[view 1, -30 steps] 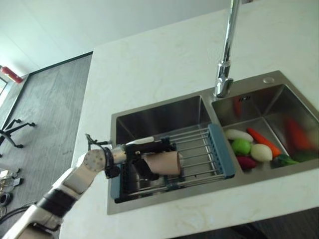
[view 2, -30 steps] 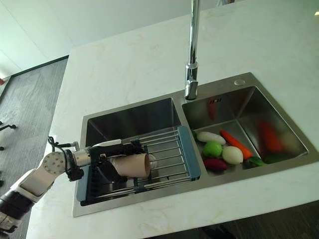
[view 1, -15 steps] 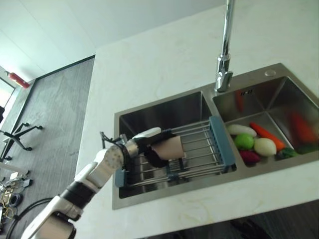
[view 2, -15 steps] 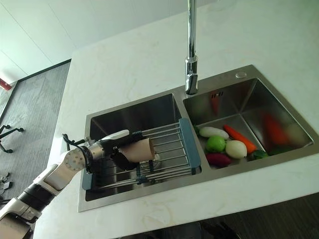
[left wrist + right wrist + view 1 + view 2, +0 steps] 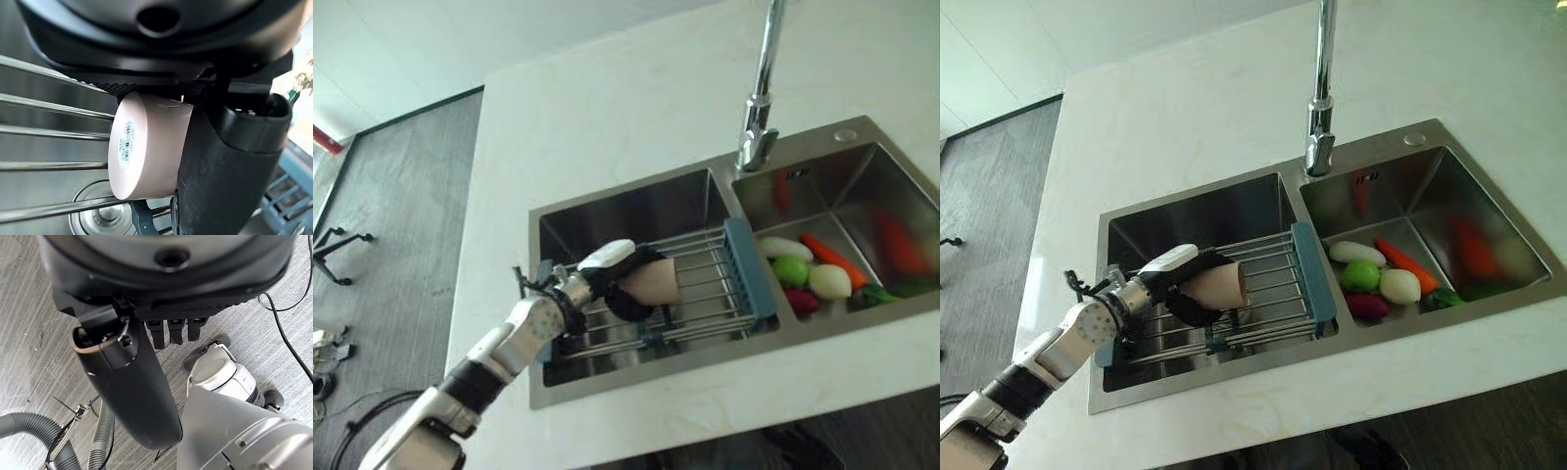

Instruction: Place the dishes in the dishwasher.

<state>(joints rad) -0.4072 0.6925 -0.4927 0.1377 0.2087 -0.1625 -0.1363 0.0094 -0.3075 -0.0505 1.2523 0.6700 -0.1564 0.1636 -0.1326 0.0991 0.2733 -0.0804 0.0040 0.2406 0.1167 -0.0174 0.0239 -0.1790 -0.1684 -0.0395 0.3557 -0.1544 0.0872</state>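
Left hand (image 5: 1180,284) grips a cup (image 5: 1217,285) over the rack (image 5: 1273,294), fingers partly hidden; right hand (image 5: 132,382) hangs relaxed, fingers cut short

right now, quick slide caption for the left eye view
Left hand grips a beige cup above the drying rack over the left sink basin.

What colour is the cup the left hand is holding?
The cup is pale pinkish beige with a small barcode sticker on its base, clearest in the left wrist view.
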